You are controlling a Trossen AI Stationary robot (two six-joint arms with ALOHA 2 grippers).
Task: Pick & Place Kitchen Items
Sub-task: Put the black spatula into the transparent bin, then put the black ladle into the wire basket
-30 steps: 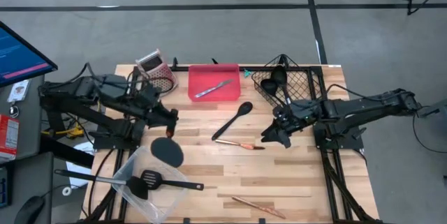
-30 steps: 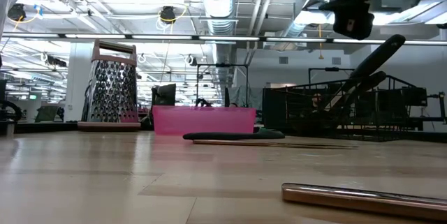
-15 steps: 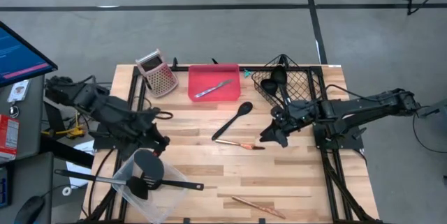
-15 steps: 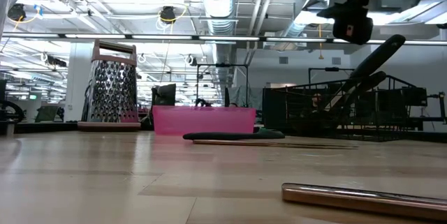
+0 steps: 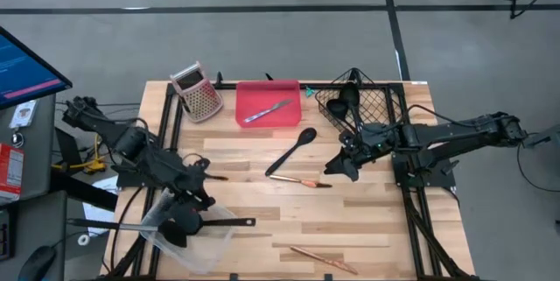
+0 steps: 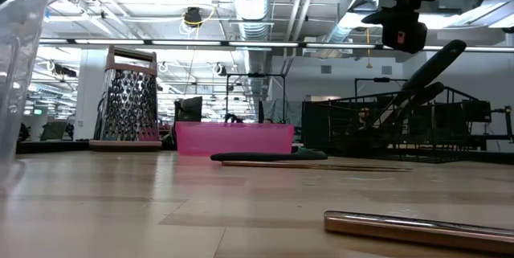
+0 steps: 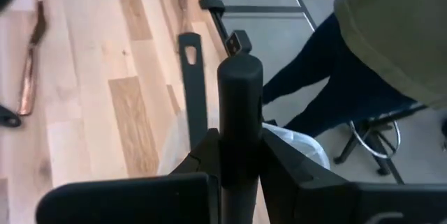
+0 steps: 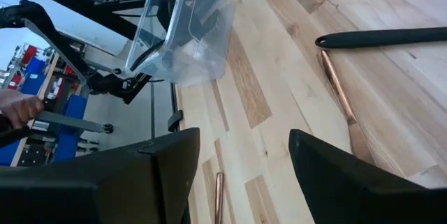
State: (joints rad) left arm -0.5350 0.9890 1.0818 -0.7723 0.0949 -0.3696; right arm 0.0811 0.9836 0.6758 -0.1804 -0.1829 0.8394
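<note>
My left gripper (image 5: 199, 195) is shut on a black spatula (image 5: 182, 220) over the clear plastic bin (image 5: 214, 242) at the table's near left. The spatula's round head is down in the bin, beside a black slotted turner (image 5: 229, 223) that lies in it. My right gripper (image 5: 346, 165) is open and empty above the table at the right, near a copper-coloured piece (image 5: 302, 181) and a black spoon (image 5: 293, 151). It shows high up in the low view (image 6: 401, 29). My left gripper pinches the black spatula's handle (image 7: 239, 140) between its two fingers. The handle's free end (image 7: 239, 77) sticks out past the fingers. The fingers slant down toward the table's near edge. The spatula hangs tilted, its head (image 5: 179, 221) low inside the bin.
A box grater with a pink top (image 5: 197, 91) stands at the far left. A red tray (image 5: 249, 97) holds a silver piece. A wire basket (image 5: 372, 106) holds black ladles. Another copper piece (image 5: 311, 257) lies near the front edge. A person (image 7: 377, 49) stands by the table.
My left gripper has gone toward the table's near edge and down with the black spatula. It has carried the spatula from over the bare wood to the clear bin, and the spatula's head now sits inside the bin. My right gripper has barely moved.
</note>
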